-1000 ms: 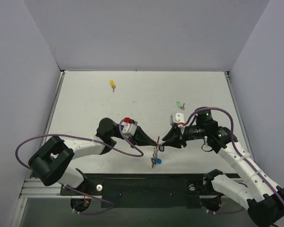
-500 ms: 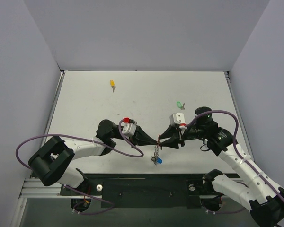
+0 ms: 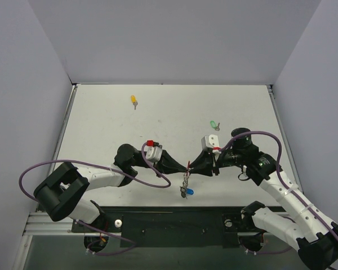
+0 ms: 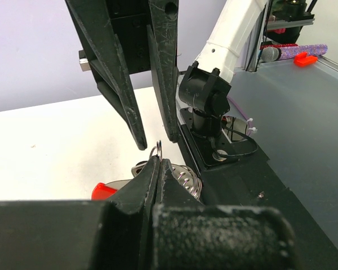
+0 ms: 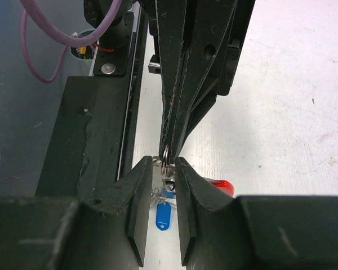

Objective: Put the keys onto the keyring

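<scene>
My left gripper is shut on the keyring, a silvery wire ring. The ring's top pokes out above the closed fingertips in the left wrist view. A red tag and silvery coils hang below it. My right gripper faces the left one, open by a narrow gap. Its jaws stand on either side of the ring. A small black key head and a blue tag hang under the ring. The green key and yellow key lie on the table.
The table's near edge and the black base plate lie just below the two grippers. Purple cables loop off both arms. Grey walls close in the table on three sides.
My right gripper has moved slightly left, closer to the left gripper's tips and around the ring. The left gripper still holds the ring, almost unmoved.
</scene>
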Tool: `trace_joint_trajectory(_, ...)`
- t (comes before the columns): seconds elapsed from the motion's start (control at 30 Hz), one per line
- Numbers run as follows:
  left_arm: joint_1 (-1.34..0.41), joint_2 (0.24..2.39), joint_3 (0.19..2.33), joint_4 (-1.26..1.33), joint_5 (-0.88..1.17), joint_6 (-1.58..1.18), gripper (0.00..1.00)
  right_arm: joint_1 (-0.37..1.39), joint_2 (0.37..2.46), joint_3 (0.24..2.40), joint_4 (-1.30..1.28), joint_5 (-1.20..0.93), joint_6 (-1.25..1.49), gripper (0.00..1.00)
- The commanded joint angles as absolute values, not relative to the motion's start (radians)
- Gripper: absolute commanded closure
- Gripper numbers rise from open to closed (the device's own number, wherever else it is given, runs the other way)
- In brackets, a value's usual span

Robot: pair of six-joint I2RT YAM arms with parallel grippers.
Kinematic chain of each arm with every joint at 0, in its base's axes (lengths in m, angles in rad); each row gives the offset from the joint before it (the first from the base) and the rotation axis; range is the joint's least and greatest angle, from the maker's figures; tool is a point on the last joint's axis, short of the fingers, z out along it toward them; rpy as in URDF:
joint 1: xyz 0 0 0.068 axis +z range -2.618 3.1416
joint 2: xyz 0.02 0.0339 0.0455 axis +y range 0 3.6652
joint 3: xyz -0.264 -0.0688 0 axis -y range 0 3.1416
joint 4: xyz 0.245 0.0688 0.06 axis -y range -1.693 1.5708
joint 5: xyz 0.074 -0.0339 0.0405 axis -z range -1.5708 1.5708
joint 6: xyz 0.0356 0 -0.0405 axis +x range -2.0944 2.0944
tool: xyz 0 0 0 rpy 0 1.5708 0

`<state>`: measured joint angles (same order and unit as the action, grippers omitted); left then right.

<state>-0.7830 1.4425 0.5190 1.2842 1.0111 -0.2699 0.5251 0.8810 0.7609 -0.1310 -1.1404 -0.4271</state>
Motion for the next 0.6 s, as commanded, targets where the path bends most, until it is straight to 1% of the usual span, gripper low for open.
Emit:
trace_joint_trajectory(0.0,-0.785,1.411,0.522,1.431,0.976,-0.276,1.0,0.538,0.884,0.75,-0.14,-1.149,-0.462,0.83)
trace_joint_trajectory(0.23,-0.785,1.41,0.52,1.443,0.96,-0.278,1.0,0.551,0.885,0.741,-0.143,-1.131,-0.472,0.85)
trace_joint_trajectory(0.43,-0.785,1.41,0.522,1.445,0.95,-0.278,1.0,0.554,0.888,0.742,-0.149,-1.108,-0.485,0.92)
trace_joint_trajectory(0.57,-0.785,1.416,0.522,1.447,0.934,-0.276,1.0,0.555,0.89,0.747,-0.153,-1.097,-0.492,1.0)
